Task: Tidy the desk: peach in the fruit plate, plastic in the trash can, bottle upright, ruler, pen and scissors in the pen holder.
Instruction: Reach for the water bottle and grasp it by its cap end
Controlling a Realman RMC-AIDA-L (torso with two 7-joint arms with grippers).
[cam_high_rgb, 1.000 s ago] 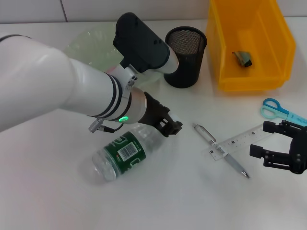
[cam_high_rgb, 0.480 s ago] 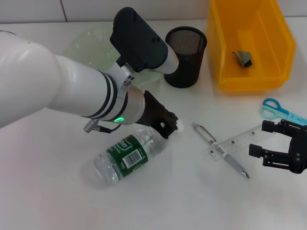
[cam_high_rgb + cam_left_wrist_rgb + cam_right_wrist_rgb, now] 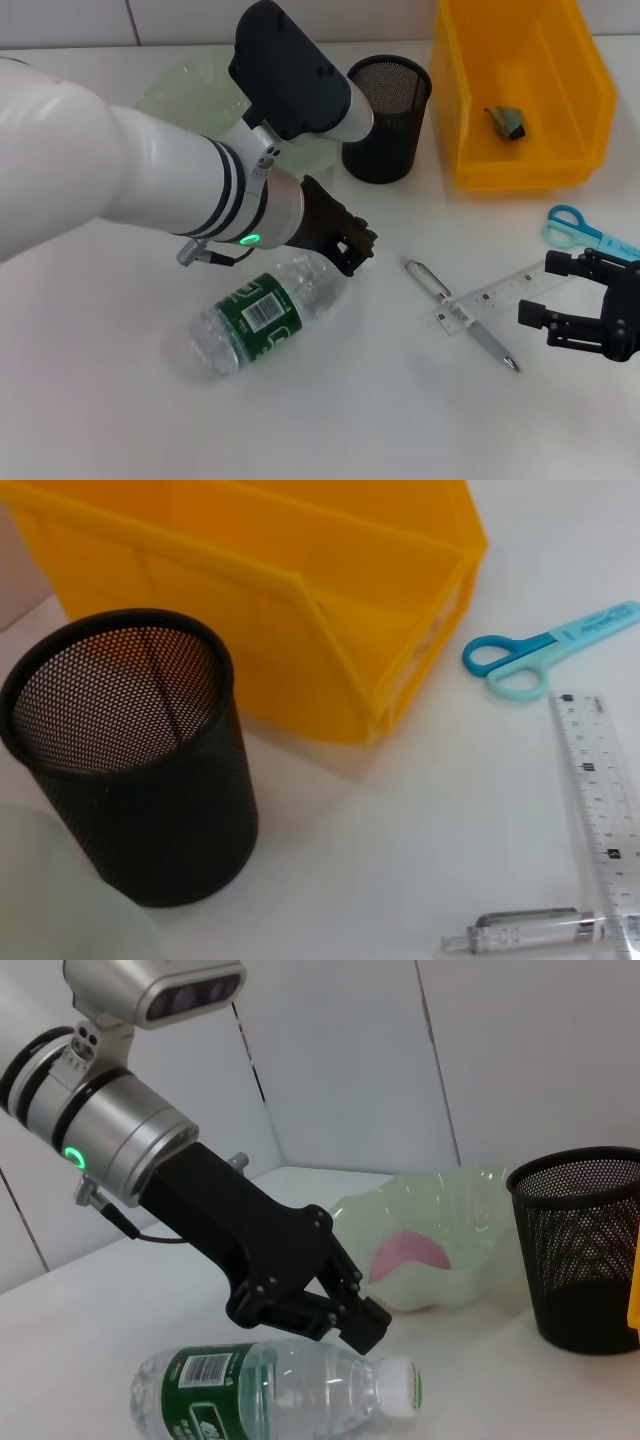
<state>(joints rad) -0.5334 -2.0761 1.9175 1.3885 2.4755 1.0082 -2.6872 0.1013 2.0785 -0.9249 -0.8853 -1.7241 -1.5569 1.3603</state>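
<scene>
A clear bottle [image 3: 255,318] with a green label lies on its side on the white table; it also shows in the right wrist view [image 3: 270,1390]. My left gripper [image 3: 355,252] hovers shut just above its neck, with the white cap [image 3: 403,1386] showing beyond the fingertips. The black mesh pen holder [image 3: 387,118] stands behind. The pen [image 3: 462,314], clear ruler [image 3: 497,292] and blue scissors [image 3: 582,230] lie at the right. My right gripper [image 3: 585,305] is open and empty beside them. The peach [image 3: 408,1253] lies in the green fruit plate [image 3: 185,92]. Crumpled plastic [image 3: 507,122] lies in the yellow bin [image 3: 520,160].
The yellow bin stands close to the right of the pen holder [image 3: 125,770]. The scissors [image 3: 545,655], ruler [image 3: 600,810] and pen [image 3: 525,930] show in the left wrist view. My big left arm [image 3: 130,190] covers the left middle of the table.
My left gripper has lifted slightly up over the bottle's neck, and the cap is now hidden in the head view. The bottle shifted a little. The right arm has not moved.
</scene>
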